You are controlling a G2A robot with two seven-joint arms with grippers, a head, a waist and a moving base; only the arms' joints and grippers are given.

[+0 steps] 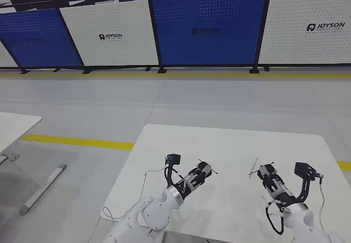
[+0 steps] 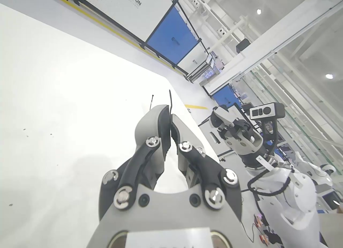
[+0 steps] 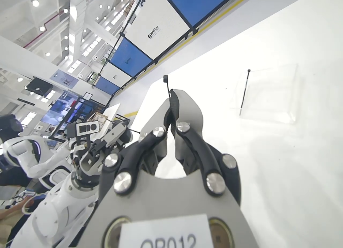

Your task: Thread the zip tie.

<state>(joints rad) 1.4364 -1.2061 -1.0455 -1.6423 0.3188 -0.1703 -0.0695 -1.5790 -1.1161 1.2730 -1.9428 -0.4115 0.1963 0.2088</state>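
My left gripper [image 2: 169,115] is shut on a black zip tie [image 2: 170,99], whose thin pointed end pokes out past the fingertips. In the top view this gripper [image 1: 204,168] hangs over the white table's [image 1: 236,143] middle. My right gripper [image 3: 172,96] is shut on another black zip tie [image 3: 166,82], its square head sticking up beyond the fingers. That gripper [image 1: 263,172] sits further to the right, well apart from the left one. A third zip tie [image 3: 245,92] lies flat on a clear tray [image 3: 270,115] just beyond the right gripper.
A second white table [image 1: 5,130] stands off to the left across a strip of floor. Blue and white panels [image 1: 206,30] line the back, with a yellow line [image 1: 78,141] on the floor before the table's far edge.
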